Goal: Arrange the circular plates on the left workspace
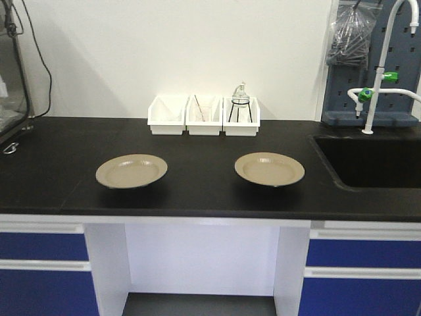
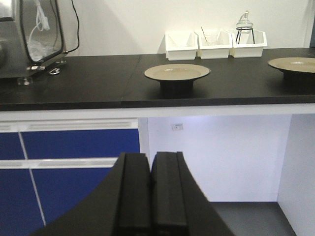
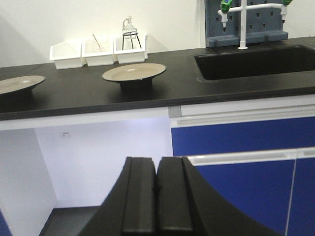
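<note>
Two tan round plates with dark undersides lie on the black countertop (image 1: pixel 197 191). The left plate (image 1: pixel 131 171) sits left of centre; it shows in the left wrist view (image 2: pixel 177 72) and at the left edge of the right wrist view (image 3: pixel 17 83). The right plate (image 1: pixel 270 168) sits right of centre, also in the right wrist view (image 3: pixel 134 72) and at the right edge of the left wrist view (image 2: pixel 294 64). My left gripper (image 2: pixel 150 160) is shut and empty, below counter height in front of the cabinets. My right gripper (image 3: pixel 156 164) is shut and empty, likewise low. Neither gripper shows in the front view.
Three white rectangular bins (image 1: pixel 204 115) stand at the back wall, one holding a glass flask on a stand (image 1: pixel 241 102). A recessed black sink (image 1: pixel 371 161) with a white tap (image 1: pixel 378 66) is at the right. Equipment with cables (image 1: pixel 13 72) stands at the far left.
</note>
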Controlling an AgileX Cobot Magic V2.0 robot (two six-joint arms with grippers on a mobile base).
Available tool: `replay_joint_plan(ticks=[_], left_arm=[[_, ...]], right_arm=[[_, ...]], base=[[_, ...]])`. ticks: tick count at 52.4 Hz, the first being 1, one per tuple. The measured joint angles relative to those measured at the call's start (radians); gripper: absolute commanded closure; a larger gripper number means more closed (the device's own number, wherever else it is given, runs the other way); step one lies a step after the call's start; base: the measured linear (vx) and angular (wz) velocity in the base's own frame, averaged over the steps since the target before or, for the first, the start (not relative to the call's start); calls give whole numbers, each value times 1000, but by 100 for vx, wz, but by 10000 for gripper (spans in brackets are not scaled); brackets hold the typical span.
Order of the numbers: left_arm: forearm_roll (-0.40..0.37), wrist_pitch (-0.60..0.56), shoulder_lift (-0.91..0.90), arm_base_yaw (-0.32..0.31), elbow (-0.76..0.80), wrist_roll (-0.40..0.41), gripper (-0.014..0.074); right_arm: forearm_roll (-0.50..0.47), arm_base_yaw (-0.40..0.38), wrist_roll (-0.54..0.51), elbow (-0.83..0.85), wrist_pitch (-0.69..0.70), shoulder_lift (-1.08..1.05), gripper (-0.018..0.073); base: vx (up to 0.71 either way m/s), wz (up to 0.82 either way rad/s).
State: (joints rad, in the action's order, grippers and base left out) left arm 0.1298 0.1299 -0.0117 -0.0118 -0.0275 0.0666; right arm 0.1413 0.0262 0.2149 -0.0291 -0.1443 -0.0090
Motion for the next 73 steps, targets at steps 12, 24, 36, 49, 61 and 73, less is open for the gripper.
replay_joint_plan(ticks=[12,24,36,49,61,73], left_arm=[[0,0,0,0,0,0,594],[0,0,0,0,0,0,594],[0,0,0,0,0,0,594],[0,0,0,0,0,0,594],[0,0,0,0,0,0,594],[0,0,0,0,0,0,594]], right_arm=[[0,0,0,0,0,0,563],[0,0,0,0,0,0,563],[0,0,0,0,0,0,563],[0,0,0,0,0,0,563],[0,0,0,0,0,0,563],[0,0,0,0,0,0,563]], base=[[53,-2],[54,0],[51,-2],[42,2],[29,1],[17,3]])
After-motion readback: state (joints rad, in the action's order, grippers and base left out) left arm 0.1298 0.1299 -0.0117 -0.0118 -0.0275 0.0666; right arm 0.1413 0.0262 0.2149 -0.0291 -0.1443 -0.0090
